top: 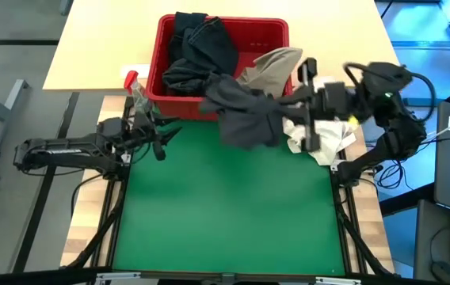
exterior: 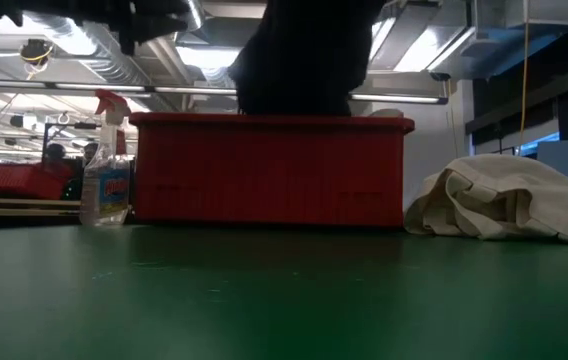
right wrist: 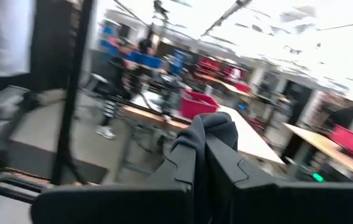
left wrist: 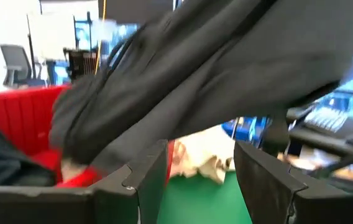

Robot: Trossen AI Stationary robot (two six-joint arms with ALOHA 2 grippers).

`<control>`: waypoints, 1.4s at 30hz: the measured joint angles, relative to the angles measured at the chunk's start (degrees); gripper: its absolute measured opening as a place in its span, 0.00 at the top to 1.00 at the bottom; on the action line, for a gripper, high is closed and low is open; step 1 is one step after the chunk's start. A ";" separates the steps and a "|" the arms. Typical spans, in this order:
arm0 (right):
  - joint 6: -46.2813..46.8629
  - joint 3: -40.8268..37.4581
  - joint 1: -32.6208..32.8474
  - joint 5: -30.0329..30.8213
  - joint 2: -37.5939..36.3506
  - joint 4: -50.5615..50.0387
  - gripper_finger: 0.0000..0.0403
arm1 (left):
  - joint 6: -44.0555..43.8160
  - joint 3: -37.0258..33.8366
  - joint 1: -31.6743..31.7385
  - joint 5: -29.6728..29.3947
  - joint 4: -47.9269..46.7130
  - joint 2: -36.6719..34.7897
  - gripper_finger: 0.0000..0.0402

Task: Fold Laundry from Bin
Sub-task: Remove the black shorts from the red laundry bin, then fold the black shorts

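The red bin (top: 268, 36) stands at the far edge of the green mat (top: 233, 214) and holds black garments (top: 201, 47) and a khaki one (top: 276, 63). My right gripper (top: 290, 107) is shut on a dark charcoal garment (top: 245, 115), held up over the bin's near right corner. The garment also shows above the bin in the low view (exterior: 299, 55) and across the left wrist view (left wrist: 183, 81). My left gripper (top: 164, 138) is open and empty at the mat's far left corner, level, pointing toward the garment. My right gripper pinches a bunched fold of the charcoal garment (right wrist: 212, 132) between its two fingers; the fold sticks out past the fingertips. The gripper comes level from the table's right side. The garment hangs from it and slopes down toward the bin's near rim (left wrist: 71, 158).
A white cloth bundle (top: 324, 138) lies on the mat's far right, under my right arm; it also shows in the low view (exterior: 504, 200). A clear spray bottle with a red top (top: 134, 87) stands left of the bin. The mat's middle and near part lie bare.
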 joint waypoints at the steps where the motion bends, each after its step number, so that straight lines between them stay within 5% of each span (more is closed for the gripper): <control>1: -0.02 0.00 1.13 -0.02 -0.09 0.22 0.95 | -0.02 0.00 0.00 -0.04 -0.43 1.13 0.55; 11: 4.28 0.00 7.38 -5.81 1.55 -4.24 0.95 | 0.27 0.00 0.02 -1.27 -4.63 9.62 0.55; 17: 3.91 -0.11 6.34 5.59 8.00 -13.11 0.95 | -1.52 -0.02 0.04 -3.36 -11.80 11.05 0.55; 27: 4.55 -0.11 1.34 13.86 21.29 -16.42 0.94 | -2.84 -0.09 0.35 -4.62 -16.88 10.02 0.55; 32: 3.70 -0.11 -1.02 17.51 25.02 -17.76 0.80 | -2.75 -0.09 1.52 -4.67 -17.38 10.00 0.55; 37: 5.96 -0.11 -0.70 23.63 23.87 -30.95 0.58 | -2.77 -0.09 1.92 -4.52 -20.23 10.00 0.55; 42: 17.14 0.07 1.17 19.09 20.05 -45.45 0.44 | -4.12 -0.09 1.92 -3.76 -22.18 10.00 0.55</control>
